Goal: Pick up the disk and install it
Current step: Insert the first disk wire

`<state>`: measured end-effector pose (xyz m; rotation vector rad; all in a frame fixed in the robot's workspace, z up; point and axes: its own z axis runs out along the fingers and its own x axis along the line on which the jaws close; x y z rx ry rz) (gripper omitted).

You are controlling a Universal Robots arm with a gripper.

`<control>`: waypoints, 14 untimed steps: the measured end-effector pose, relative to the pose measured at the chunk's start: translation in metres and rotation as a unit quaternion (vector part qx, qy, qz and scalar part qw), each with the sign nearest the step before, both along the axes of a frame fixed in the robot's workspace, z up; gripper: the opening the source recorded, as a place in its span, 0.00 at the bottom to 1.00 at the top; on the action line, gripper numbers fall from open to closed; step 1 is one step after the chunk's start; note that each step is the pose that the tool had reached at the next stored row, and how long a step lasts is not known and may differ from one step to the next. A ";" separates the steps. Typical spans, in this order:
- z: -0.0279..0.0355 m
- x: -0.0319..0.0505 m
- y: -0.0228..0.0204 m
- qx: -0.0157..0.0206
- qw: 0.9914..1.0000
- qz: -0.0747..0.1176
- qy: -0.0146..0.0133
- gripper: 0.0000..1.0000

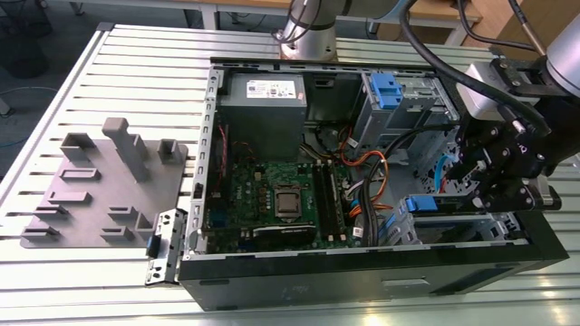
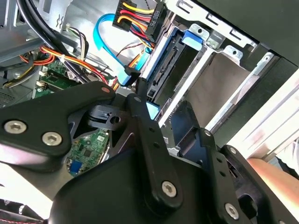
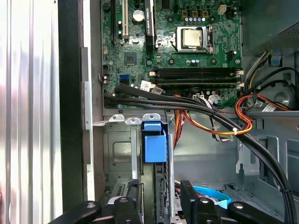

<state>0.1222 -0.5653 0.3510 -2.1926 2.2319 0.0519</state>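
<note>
the flat silver hard disk (image 1: 433, 202), fitted with blue plastic side rails, is found standing on edge in the folded sheet-metal drive cage (image 1: 471, 227) at the lower right of the exterior view, inside the open black steel computer case (image 1: 363, 275). the black jointed gripper (image 1: 494, 193) is set close against the disk's outer end, so the disk lies just toward the exterior view's left of the tool. its long axis is laid across the frame, pointing at the green motherboard (image 1: 281, 197). in the first wrist view its smooth blue plastic is seen just ahead of the gripper, with matt stamped metal alongside. whether the gripper is clenched on the disk or released cannot be told. a bare blue plastic bracket (image 1: 385, 92) is seated in the upper bay, well apart.
</note>
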 end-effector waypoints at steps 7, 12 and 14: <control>0.0093 0.0000 0.0000 0.000 1.000 0.000 0.000 0.48; 0.0170 0.0000 0.0000 0.000 1.000 0.000 0.000 0.48; 0.0191 0.0000 0.0000 0.000 1.000 0.000 0.000 0.48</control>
